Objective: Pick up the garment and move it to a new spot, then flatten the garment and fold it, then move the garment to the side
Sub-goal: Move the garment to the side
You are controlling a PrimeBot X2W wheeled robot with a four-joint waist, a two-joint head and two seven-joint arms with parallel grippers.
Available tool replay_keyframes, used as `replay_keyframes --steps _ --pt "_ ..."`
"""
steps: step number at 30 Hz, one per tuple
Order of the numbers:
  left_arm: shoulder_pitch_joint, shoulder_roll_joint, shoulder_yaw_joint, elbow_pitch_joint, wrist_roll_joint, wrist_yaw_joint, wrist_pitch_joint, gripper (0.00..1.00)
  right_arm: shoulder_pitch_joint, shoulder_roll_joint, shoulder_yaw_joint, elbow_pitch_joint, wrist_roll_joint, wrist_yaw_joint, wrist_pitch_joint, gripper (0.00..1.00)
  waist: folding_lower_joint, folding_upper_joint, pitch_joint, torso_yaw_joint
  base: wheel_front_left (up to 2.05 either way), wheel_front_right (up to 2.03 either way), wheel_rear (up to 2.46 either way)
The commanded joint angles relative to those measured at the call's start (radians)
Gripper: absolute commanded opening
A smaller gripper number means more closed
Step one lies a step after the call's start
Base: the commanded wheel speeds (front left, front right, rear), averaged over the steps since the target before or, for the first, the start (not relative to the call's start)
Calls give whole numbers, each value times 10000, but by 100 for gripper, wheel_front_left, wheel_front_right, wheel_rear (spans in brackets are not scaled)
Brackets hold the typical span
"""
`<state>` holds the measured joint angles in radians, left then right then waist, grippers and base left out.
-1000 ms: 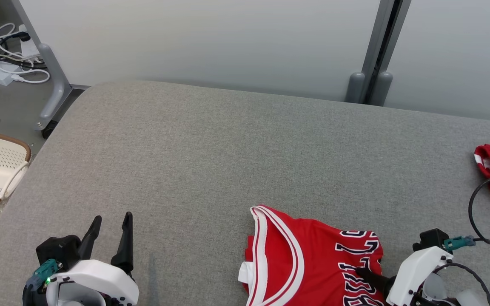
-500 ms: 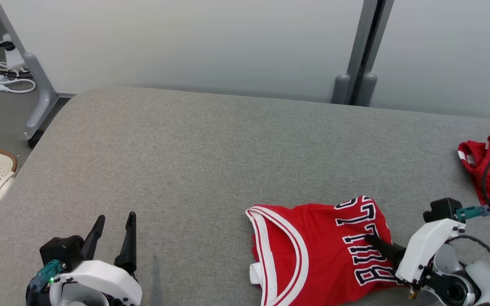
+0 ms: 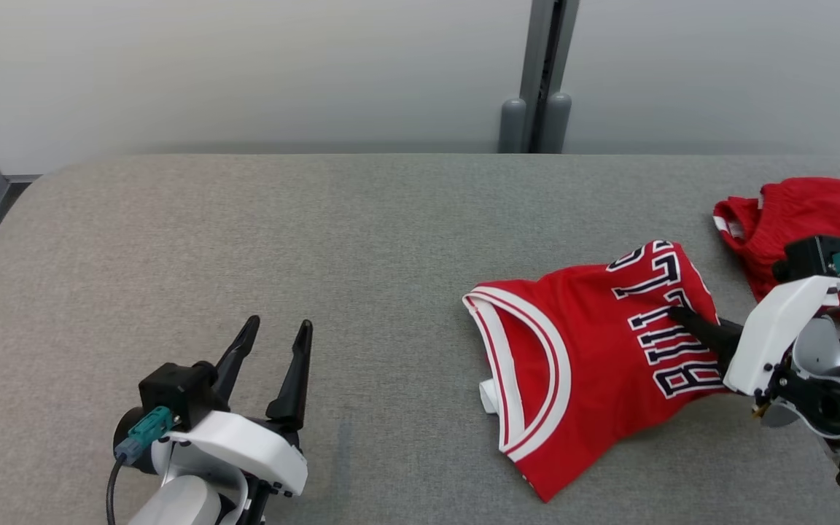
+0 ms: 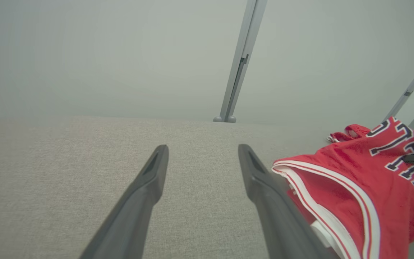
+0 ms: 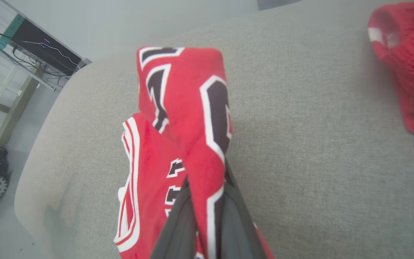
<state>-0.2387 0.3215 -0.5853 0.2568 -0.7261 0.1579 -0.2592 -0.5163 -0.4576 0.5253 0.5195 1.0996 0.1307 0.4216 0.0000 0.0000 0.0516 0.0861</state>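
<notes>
A: Held where, the red sleeveless jersey (image 3: 588, 350) with white trim and black lettering?

B: Held up over the grey fabric surface (image 3: 318, 240). The right gripper (image 3: 679, 315), at its three o'clock, pinches the lettered edge. The left gripper (image 3: 279, 323), fingers spread, sits well apart at nine o'clock.

One red jersey (image 3: 588, 364), one other red garment (image 3: 803, 211), one grey table (image 3: 303, 248).

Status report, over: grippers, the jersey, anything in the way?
Left gripper open, empty. Right gripper shut on red jersey at its lettering. Second red garment close by on the right, not touching.
</notes>
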Motion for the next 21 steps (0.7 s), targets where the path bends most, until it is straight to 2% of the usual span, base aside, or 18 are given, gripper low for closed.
replay_keyframes --steps 1,13,21 --pt "-209 -54 -14 43 130 -91 -40 100 -252 -130 22 -16 13 4 -65 0 0 0 200 -319 0 0 0" --pt "-1316 -607 -128 152 980 -721 -52 100 -2382 -439 748 292 163 4 -394 0 0 0 1307 -1652 0 0 0" --pt "-2001 -691 -73 175 1488 -977 -53 100 -4012 -701 1149 465 385 4 -698 0 0 0 2368 -2226 0 0 0"
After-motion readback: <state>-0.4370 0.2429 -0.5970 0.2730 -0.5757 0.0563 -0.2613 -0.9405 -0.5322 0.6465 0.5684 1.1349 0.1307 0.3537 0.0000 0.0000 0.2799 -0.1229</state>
